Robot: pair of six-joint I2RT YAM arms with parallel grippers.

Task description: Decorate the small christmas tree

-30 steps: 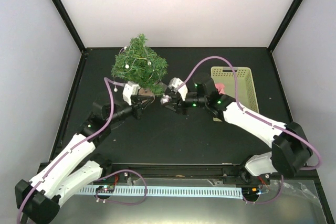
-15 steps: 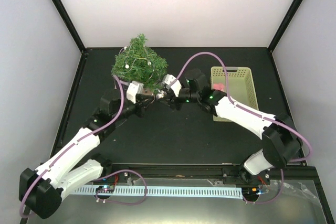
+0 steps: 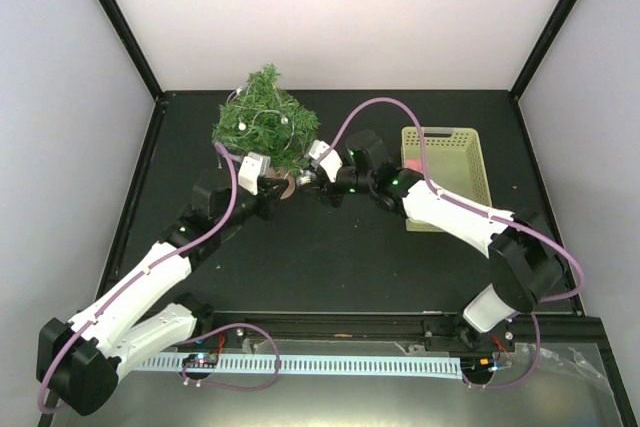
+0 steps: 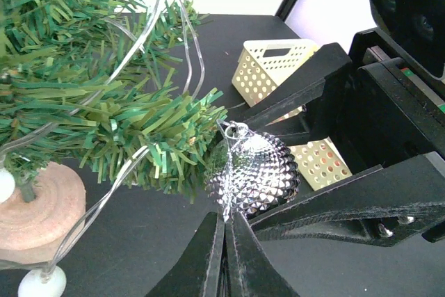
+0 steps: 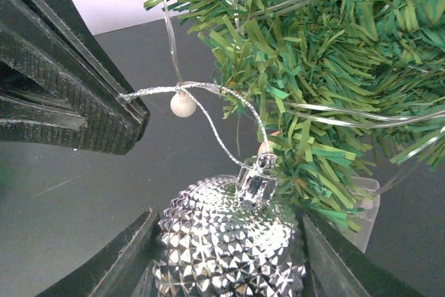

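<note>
The small christmas tree point(image 3: 265, 125) stands at the back left on its round wooden base point(image 4: 33, 205), strung with a clear wire of white beads point(image 5: 183, 104). A silver faceted bauble point(image 5: 229, 248) sits between the fingers of my right gripper point(image 5: 226, 259), which is shut on it, right against the tree's lower needles point(image 5: 327, 102). The bauble's thin silver hanging loop point(image 5: 208, 113) stretches sideways to my left gripper point(image 4: 228, 219), which is shut on the thread. In the top view both grippers point(image 3: 285, 187) point(image 3: 308, 181) meet at the tree's lower right edge.
A pale green lattice basket point(image 3: 478, 162) stands to the right of the grippers with a pink item point(image 3: 415, 164) inside. Black frame posts rise at the table's back corners. The arms' purple cables arch above the table.
Both grippers have moved slightly, keeping the bauble close to the tree's lower branches. Neither grip has changed.
</note>
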